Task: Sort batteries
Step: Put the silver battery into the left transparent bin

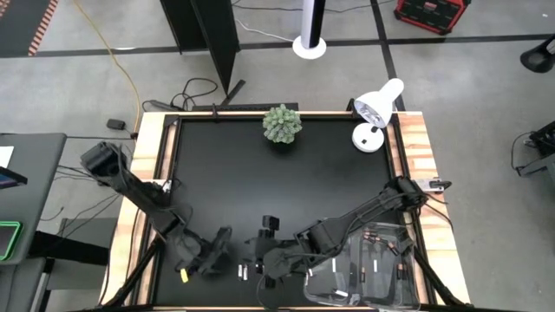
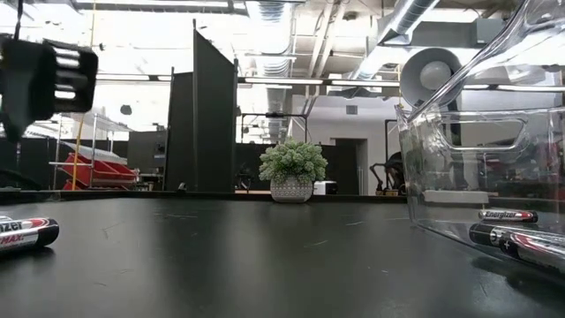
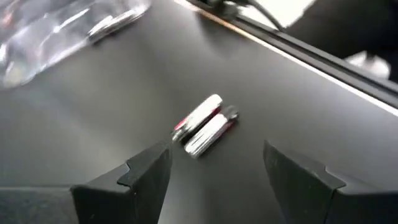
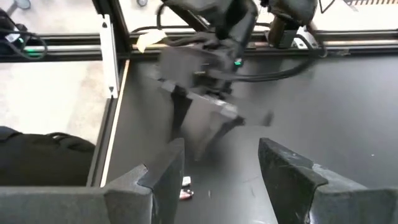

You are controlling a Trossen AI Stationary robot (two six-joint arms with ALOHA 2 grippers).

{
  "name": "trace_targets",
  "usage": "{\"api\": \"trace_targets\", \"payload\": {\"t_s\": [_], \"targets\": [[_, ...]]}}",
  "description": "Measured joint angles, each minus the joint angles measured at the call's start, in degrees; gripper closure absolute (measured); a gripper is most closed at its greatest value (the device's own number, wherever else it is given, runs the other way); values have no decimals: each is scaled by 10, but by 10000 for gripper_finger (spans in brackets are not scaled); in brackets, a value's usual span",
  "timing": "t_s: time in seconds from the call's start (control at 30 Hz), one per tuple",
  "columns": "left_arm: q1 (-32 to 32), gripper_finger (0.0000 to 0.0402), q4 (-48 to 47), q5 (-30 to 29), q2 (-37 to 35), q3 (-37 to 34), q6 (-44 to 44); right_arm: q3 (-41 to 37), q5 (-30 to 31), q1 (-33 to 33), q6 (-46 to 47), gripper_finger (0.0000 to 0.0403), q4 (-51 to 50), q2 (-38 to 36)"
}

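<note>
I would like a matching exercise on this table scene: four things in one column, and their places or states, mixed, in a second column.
Things:
1. potted plant
2. white lamp
3. clear bin
4. left gripper

Places or states:
A. open, empty, above two batteries on the mat
B. near right corner, batteries inside
C. far edge, middle
D. far right corner

Pairs: 1-C, 2-D, 3-B, 4-A

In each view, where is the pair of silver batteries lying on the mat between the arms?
High: pair of silver batteries, bottom centre, beside the left pincer.
Low: cannot tell.
Left wrist: centre.
Right wrist: bottom edge, tiny.
Shared landmark: the left pincer, open.
</note>
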Motion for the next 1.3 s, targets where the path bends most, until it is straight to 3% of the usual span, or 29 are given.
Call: {"api": "trace_targets", "payload": {"t_s": [0.13, 0.53, 0.87, 1.3], "targets": [[-10, 155, -1, 20, 51, 34, 72, 0, 0, -1, 0, 181, -2, 0], [5, 155, -58, 19, 132, 112, 161, 0, -1, -1, 9, 181, -2, 0], [44, 157, -302, 53, 138, 219, 217, 0, -1, -1, 9, 181, -4, 0], [56, 214, -317, 96, 139, 225, 271, 0, -1, 1, 10, 181, -20, 0]]}}
